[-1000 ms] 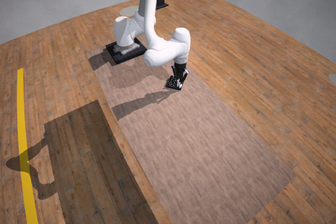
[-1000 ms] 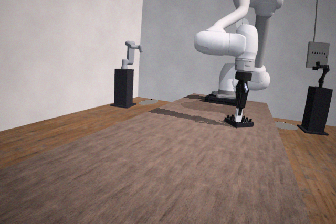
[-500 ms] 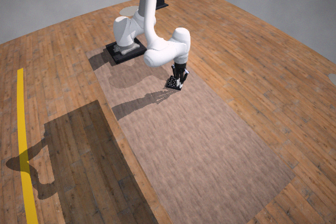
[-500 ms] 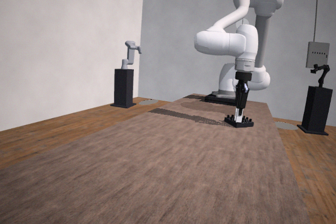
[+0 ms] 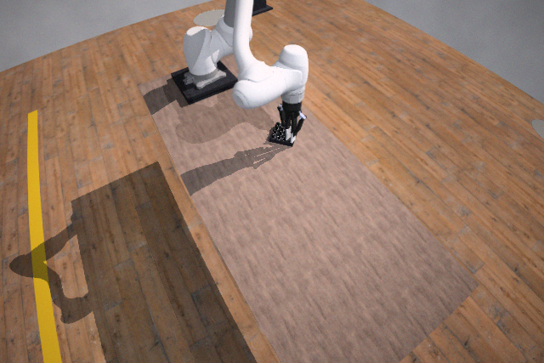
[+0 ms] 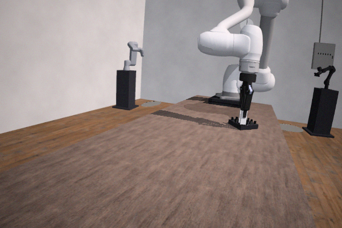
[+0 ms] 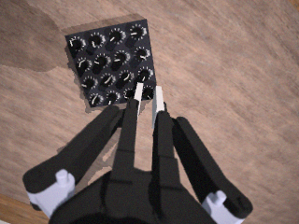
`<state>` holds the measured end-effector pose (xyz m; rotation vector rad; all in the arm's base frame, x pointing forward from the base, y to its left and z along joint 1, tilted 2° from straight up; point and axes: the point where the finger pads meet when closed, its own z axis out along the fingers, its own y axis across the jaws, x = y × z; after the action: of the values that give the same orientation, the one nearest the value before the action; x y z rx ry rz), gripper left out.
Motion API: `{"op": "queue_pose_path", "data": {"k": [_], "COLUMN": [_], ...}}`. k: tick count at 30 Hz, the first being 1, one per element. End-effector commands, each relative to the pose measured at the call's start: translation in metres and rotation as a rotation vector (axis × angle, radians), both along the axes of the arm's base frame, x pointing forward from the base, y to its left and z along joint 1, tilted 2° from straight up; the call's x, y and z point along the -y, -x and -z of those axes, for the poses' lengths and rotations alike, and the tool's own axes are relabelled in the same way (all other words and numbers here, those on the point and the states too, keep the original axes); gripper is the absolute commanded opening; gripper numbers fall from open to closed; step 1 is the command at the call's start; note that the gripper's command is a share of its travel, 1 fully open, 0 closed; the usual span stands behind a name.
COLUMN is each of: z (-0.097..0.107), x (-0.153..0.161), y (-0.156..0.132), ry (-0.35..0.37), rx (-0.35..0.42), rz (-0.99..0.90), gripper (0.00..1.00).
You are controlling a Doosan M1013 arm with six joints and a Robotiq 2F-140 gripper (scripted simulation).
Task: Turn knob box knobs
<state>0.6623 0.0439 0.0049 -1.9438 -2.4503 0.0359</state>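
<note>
Right now my gripper (image 7: 148,92) points down at the near right corner of the knob box (image 7: 110,61), as the wrist view frames it. My two pale fingertips stand close together, with only a narrow slot between them. They straddle a corner knob (image 7: 148,92) at the lower right of the grid, one pad on each side of it, and I cannot tell whether they press on it or merely flank it. The black outer links of my gripper spread wide toward the bottom of that frame.

Beyond the fingertips, the knob box sits tilted in the upper left of the wrist view, a dark square with four rows of four black knobs, each with a white line and a ring of pale marks. The printed names are too small to read.

From the exterior view my gripper (image 6: 242,120) hangs nearly upright over the knob box (image 6: 243,125), which stands on the brown bench (image 6: 165,164) at centre right. In the top view the knob box (image 5: 280,135) lies just below my white wrist (image 5: 291,69), near the bench's upper end.
</note>
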Motion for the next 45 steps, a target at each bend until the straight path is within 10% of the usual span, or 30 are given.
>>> {"op": "queue_pose_path", "data": {"k": [1,38,39,45], "z": [0.000,-0.038,-0.038,-0.046], "x": [0.000,0.000,0.000,0.000], "y": [0.000,-0.001,-0.001,-0.001], "ry": [0.000,0.000,0.000,0.000], "rx": [0.000,0.000,0.000,0.000], "rz": [0.000,0.000,0.000,0.000], "gripper": [0.12,0.12,1.00,1.00]}}
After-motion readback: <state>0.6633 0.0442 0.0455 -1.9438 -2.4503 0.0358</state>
